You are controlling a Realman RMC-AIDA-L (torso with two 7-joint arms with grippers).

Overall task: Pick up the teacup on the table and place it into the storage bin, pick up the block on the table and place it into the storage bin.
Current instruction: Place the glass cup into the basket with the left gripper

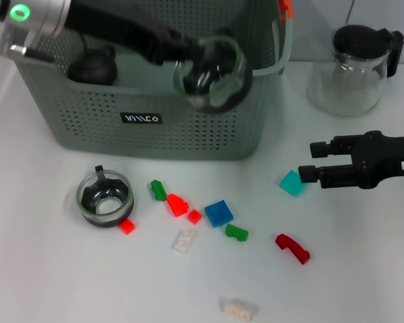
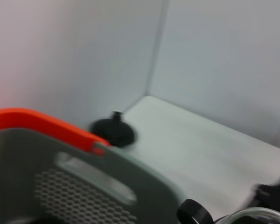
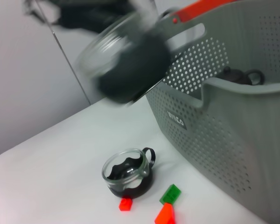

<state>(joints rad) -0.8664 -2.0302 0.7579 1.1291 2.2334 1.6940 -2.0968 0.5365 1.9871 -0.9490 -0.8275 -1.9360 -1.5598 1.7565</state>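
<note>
Left gripper (image 1: 188, 57) is up over the front rim of the storage bin (image 1: 148, 128), and it is holding a glass teacup (image 1: 212, 74) tight, tipped so its mouth faces us. Nearest on the desk (image 1: 47, 269) lies a pale block (image 1: 238, 309), then a clear one (image 1: 183, 240), a dark red curved piece (image 1: 293, 247) and a green block (image 1: 236, 233). A bit farther are the blue block (image 1: 218, 212), small red blocks (image 1: 177, 204) and a second teacup (image 1: 105, 199), which stands upright on the desk with a black holder and a handle. Past those, a teal block (image 1: 292, 182) sits just in front of the right gripper (image 1: 308, 161); its two fingers look apart and hold nothing. Glass cups are smooth, slippery and can break, so I think the rim or the handle is the best place to hold, with a soft squeeze. Blocks look light and hard, easy to pinch by two flat sides. Far back, a dark teapot (image 1: 93, 67) rests inside the bin, and a glass pot (image 1: 353, 64) stands beside it.
</note>
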